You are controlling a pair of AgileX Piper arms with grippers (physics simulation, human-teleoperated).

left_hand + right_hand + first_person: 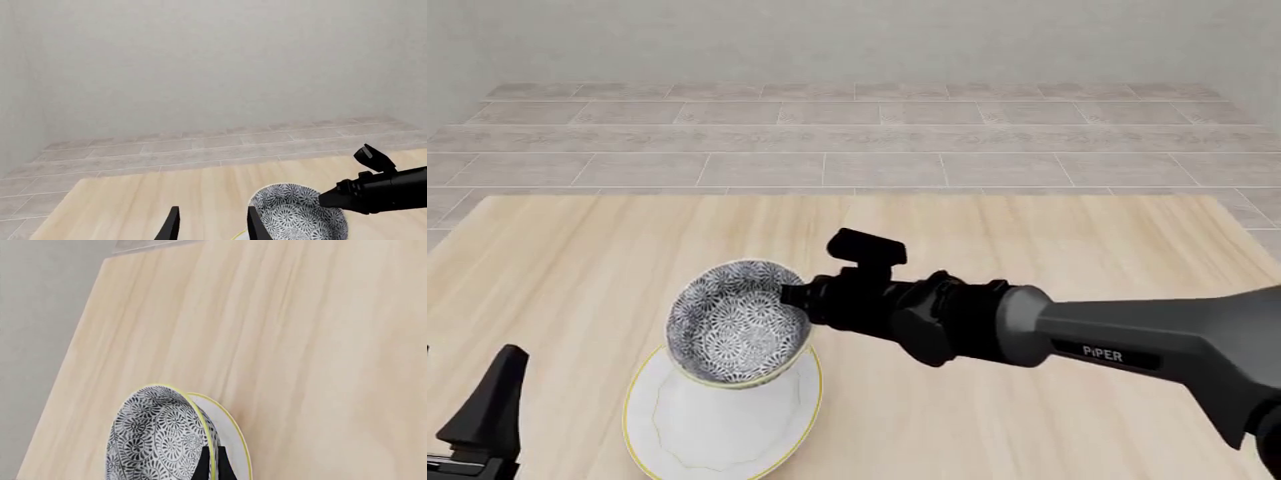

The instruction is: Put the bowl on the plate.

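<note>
Both arms are in my feed. Biggest first: wooden table [1028,420], then the plate [714,425] lying flat. Right gripper [797,305] is clamped on the bowl [737,322] rim, holding it tilted over the plate. Left gripper [210,225] hangs spread wide, empty.

The bowl [738,322] is tilted over the far part of the plate [723,415], near the table's [601,250] front-left.

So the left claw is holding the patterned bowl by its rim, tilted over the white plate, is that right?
Not quite: it is the right claw that holds the bowl by its rim, tilted over the plate, as the front view shows. The left claw is open and holds nothing.
</note>
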